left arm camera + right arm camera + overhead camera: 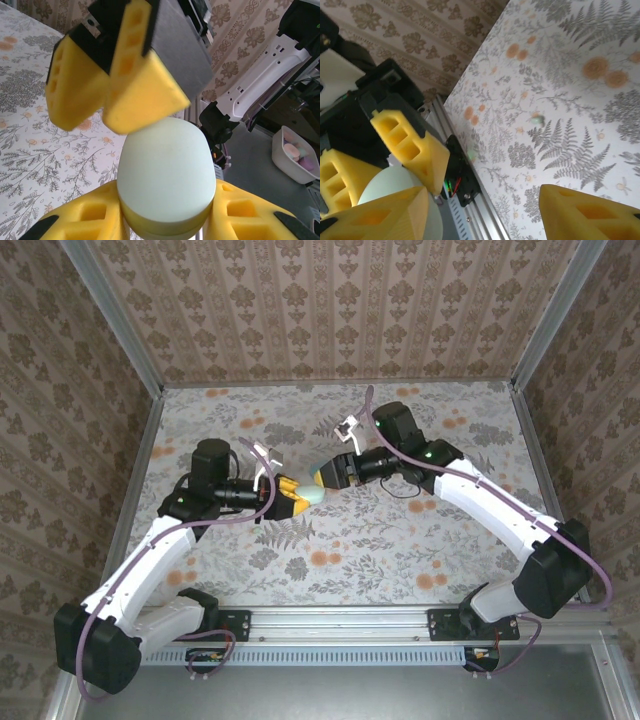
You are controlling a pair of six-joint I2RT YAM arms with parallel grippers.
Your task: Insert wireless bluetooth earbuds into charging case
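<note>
Gripping charging case [167, 175] in left tool [290, 493], right tool [327, 478] parted beside it

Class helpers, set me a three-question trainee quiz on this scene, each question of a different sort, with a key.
1. True or false: the right gripper is clamped on the charging case.
2. Choose one. The right gripper's jaws stand: A open, with nothing between them; B shut on an earbud; C shut on a cable.
3. Short answer: what colour are the pads on both grippers' jaws?
Key: 1 false, the left gripper is shut on the case; 2 A; 3 yellow.
</note>
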